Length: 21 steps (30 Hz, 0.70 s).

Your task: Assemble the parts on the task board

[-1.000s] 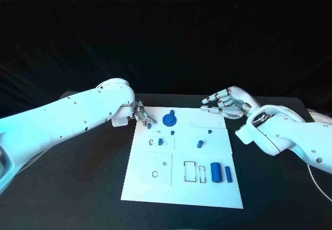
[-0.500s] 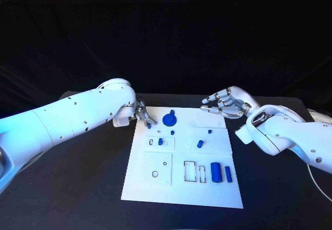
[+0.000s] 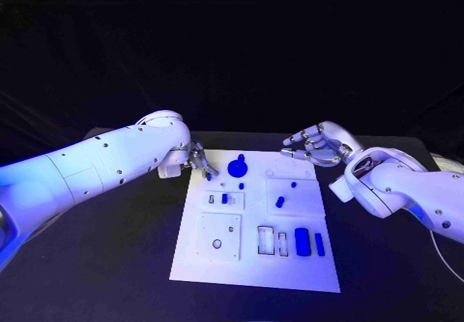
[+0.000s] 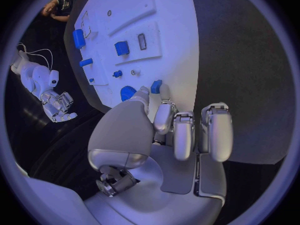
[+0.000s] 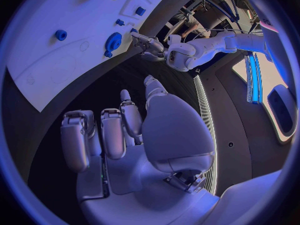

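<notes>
— So, what has the left hand (image 3: 196, 161) got there?

— Nothing yet; its fingertips are apart around a small blue peg (image 3: 208, 176) at the far left corner of the task board (image 3: 253, 268). Looks light, hard and slick to me; best held by its sides, near the top.

— And the right hand (image 3: 319, 145)?

— Holding nothing, fingers loosely curled but apart, hovering over the counter (image 3: 116, 261) off the board's far right corner. The blue gear (image 3: 238, 166) stands just right of the peg.
</notes>
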Motion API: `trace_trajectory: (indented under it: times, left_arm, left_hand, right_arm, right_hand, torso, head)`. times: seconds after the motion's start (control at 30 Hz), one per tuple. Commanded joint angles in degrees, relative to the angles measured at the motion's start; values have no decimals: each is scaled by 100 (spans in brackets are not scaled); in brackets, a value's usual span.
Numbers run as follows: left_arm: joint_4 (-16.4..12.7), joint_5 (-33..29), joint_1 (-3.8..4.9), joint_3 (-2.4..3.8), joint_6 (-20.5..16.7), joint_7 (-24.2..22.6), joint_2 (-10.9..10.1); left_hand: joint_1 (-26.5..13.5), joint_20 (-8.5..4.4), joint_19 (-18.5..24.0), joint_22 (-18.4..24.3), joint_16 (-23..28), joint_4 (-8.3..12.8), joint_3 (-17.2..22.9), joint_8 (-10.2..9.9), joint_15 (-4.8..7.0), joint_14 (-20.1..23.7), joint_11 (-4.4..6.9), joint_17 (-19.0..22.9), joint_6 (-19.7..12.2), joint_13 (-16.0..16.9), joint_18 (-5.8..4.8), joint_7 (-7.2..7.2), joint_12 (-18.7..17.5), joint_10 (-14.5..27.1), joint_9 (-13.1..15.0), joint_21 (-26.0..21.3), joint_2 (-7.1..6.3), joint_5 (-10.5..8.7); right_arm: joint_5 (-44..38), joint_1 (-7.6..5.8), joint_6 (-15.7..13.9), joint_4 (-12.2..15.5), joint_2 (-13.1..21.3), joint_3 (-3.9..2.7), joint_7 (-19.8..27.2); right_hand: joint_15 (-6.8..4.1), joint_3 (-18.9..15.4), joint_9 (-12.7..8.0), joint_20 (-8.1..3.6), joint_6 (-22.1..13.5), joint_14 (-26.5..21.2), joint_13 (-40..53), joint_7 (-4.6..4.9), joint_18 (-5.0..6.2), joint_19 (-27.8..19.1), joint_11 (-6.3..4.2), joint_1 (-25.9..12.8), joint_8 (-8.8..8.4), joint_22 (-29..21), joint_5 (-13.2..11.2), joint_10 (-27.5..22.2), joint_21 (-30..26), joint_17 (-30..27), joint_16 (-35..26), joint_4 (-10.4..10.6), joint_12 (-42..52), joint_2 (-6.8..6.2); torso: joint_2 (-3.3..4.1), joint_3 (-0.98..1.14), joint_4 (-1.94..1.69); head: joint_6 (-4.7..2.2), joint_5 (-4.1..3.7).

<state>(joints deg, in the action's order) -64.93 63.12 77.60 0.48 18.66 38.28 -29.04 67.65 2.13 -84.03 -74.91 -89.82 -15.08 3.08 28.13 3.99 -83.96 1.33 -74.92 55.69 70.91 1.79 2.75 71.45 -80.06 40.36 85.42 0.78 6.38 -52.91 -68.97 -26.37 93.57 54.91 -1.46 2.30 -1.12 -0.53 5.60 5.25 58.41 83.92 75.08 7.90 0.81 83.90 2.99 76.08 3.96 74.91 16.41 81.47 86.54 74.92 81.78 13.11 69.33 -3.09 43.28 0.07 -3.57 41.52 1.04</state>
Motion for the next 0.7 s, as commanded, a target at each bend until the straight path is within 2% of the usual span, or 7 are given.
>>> trace_trajectory:
  times: [0.03, 0.37, 0.4, 0.47, 0.5, 0.7]
  left_arm:
    - [-25, 7, -1, 1, -5, -26, 4]
    - [-26, -126, -1, 1, 3, -73, 3]
    - [-26, -142, -1, 1, 8, -82, 3]
    - [-25, -175, -2, 1, 14, -105, 2]
    - [-25, -193, -2, 1, 14, -116, 1]
    - [-60, -326, -8, 0, -83, -209, -40]
  left_hand:
    - [191, -21, -267, -1006, -18, 89, 60, 23, 53, -604, 11, -1508, 1, 4, -28, -27, 21, -25, 26, 17, 72, 22]
    - [741, -39, -264, -1010, -18, 414, 359, -21, 65, -604, 31, -1508, -55, -9, -27, -49, -1, -18, 83, 9, 258, -38]
    - [785, -40, -264, -1012, -18, 443, 397, -28, 66, -604, 32, -1508, -58, -8, -28, -49, -1, -20, 84, 9, 280, -86]
    - [961, -45, -267, -1019, -18, 560, 572, -59, 70, -604, 38, -1508, -75, -11, -30, -55, -6, -20, 86, 13, 364, -329]
    - [1017, -47, -269, -1023, -18, 603, 634, -70, 70, -604, 39, -1508, -82, -11, -31, -56, -8, -20, 86, 14, 381, -343]
    - [1145, -57, -272, -1034, -18, 743, 846, -108, 64, -604, 32, -1508, -92, -2, -33, -44, -4, -30, 93, 19, 375, -363]
  right_arm:
    - [-36, 4, 72, -3, -8, 0, 44]
    - [-36, 5, 75, -13, -15, 0, 47]
    - [-36, 5, 75, -13, -16, 0, 48]
    - [-36, 5, 75, -15, -17, 0, 49]
    - [-36, 5, 74, -15, -18, 0, 50]
    - [-36, 6, 70, -17, -20, 0, 55]
  right_hand:
    - [-2, -40, 9, 4, 31, 360, 296, -8, 90, 103, -7, 39, 6, 889, -13, -40, -25, 497, -26, -7, -30, 34]
    - [-2, -40, 9, 4, 31, 360, 296, -8, 90, 103, -7, 39, 6, 889, -13, -40, -25, 497, -26, -7, -30, 34]
    - [-2, -40, 9, 4, 31, 360, 296, -8, 90, 103, -7, 39, 6, 889, -13, -40, -25, 497, -26, -7, -30, 34]
    - [-2, -40, 9, 4, 31, 360, 296, -8, 90, 103, -7, 39, 6, 889, -13, -40, -25, 497, -26, -7, -30, 34]
    - [-2, -40, 9, 4, 31, 360, 296, -8, 90, 103, -7, 39, 6, 889, -13, -40, -25, 497, -26, -7, -30, 34]
    - [-2, -40, 9, 4, 31, 360, 296, -8, 90, 103, -7, 39, 6, 889, -13, -40, -25, 497, -26, -7, -30, 34]
  torso:
    - [5, 1, 3]
    - [1, 0, -2]
    - [1, 0, -1]
    - [1, 1, -1]
    - [0, 0, 0]
    - [-3, 1, -2]
  head:
    - [10, 8]
    - [30, 7]
    - [33, 7]
    - [35, 6]
    - [34, 7]
    - [42, 11]
